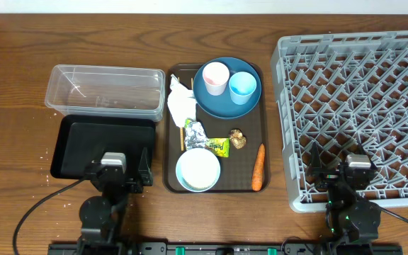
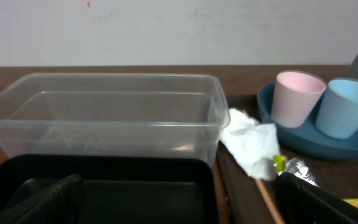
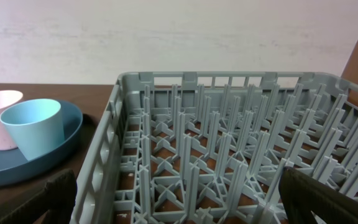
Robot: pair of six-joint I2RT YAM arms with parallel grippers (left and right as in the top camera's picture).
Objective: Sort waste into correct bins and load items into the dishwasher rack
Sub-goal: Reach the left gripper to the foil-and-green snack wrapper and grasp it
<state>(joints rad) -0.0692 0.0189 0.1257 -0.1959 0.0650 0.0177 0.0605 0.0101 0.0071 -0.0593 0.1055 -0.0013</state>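
On the brown serving tray lie a white tissue, foil wrapper, yellow-green packet, brown lump, carrot and a light blue bowl of rice. Chopsticks run under the tissue. A dark-blue plate carries a pink cup and a blue cup. The clear tub and black tray sit left, the grey rack right. My left gripper hangs open over the black tray's near end. My right gripper stands open over the rack's near edge.
The rack's upright pegs rise just ahead of the right fingers. In the left wrist view the tub's wall stands beyond the black tray, with the tissue to its right. Both arm bases sit at the table's front edge.
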